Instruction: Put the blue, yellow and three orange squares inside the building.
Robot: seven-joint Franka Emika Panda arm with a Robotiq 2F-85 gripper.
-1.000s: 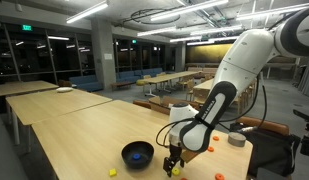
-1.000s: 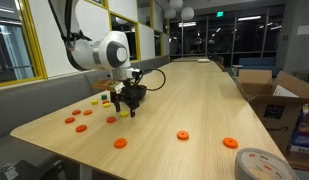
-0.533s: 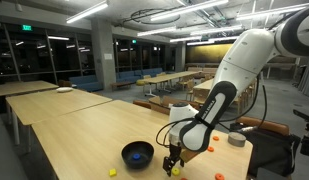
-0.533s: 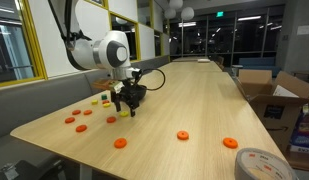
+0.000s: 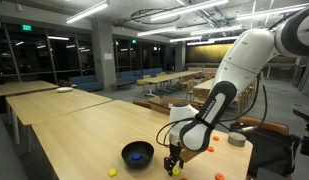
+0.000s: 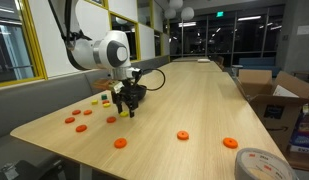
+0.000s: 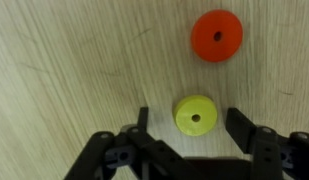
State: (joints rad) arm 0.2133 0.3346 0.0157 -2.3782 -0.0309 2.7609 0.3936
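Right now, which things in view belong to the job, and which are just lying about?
Job:
- yellow disc, framed by the open end effector
- orange discs, scattered around
- black bowl, possibly the receptacle

Lying about:
- tape-like roll
- cardboard boxes

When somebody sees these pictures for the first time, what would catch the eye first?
The big white arm bends low over the wooden table, and in the wrist view its open gripper has a yellow disc between its fingers, with an orange disc just beyond. Other orange discs lie scattered over the table, and a black bowl stands beside the gripper.
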